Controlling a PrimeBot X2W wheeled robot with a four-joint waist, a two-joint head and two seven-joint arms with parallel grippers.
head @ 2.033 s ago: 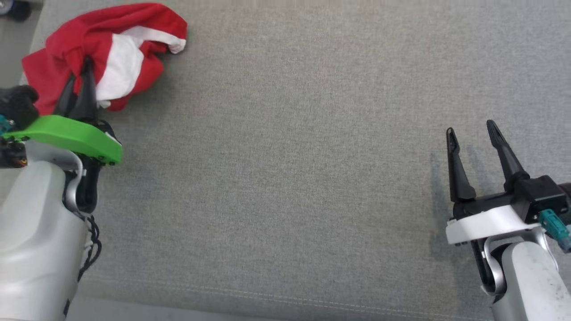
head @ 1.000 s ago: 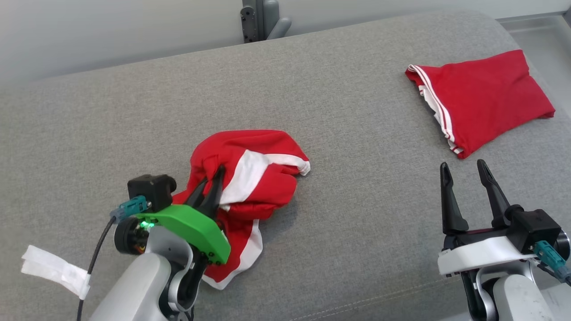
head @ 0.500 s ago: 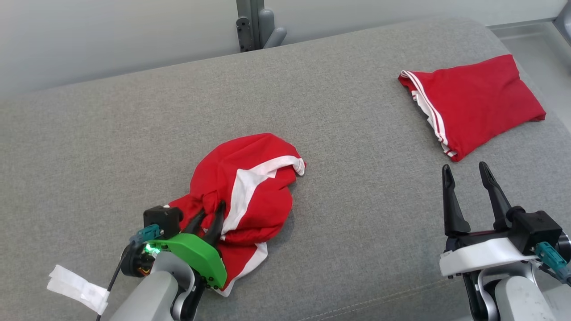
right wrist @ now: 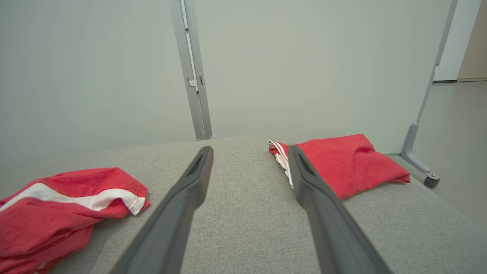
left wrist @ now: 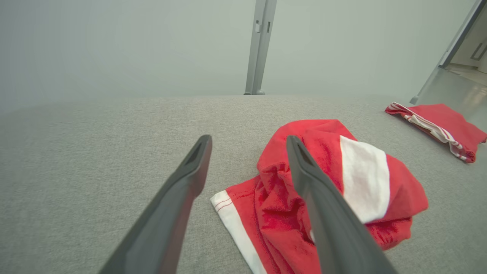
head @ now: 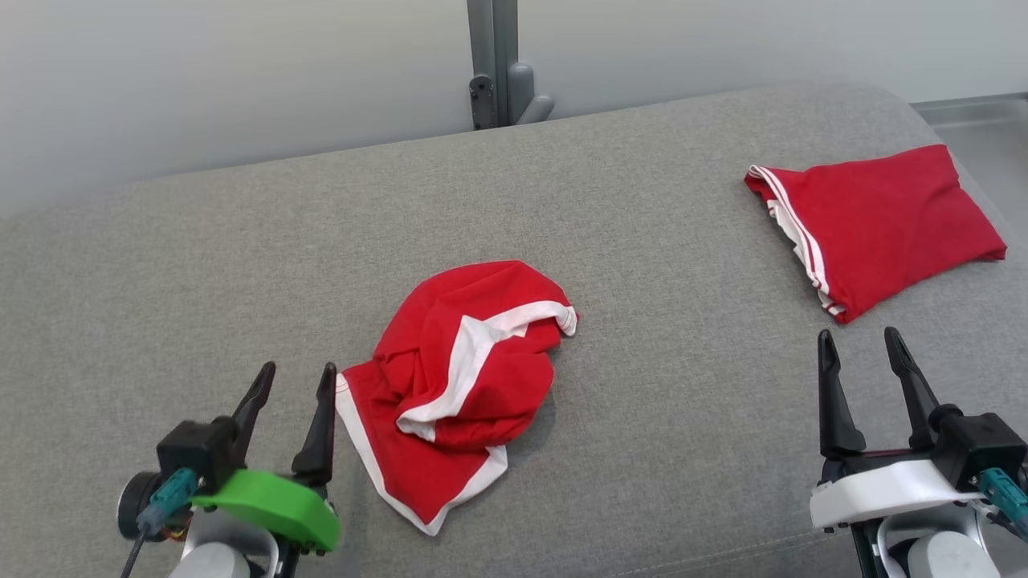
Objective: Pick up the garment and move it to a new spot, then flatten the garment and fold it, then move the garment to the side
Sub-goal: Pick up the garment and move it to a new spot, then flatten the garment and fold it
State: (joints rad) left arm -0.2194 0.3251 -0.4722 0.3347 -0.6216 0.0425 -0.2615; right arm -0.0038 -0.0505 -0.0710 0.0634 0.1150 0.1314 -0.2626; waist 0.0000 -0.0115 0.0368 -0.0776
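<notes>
Sitting crumpled midway along the bench [head: 241,265], toward its front edge: red garment [head: 462,377]. Left gripper [head: 297,369] spread wide, empty, just beside its hem, probably not touching. Right gripper [head: 858,334] spread too, empty, by the front right corner.

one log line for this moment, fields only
crumpled garment: lying mid grey surface, not flattened | left gripper: open, empty, beside it | right gripper: open, empty | folded red garment: far right
</notes>
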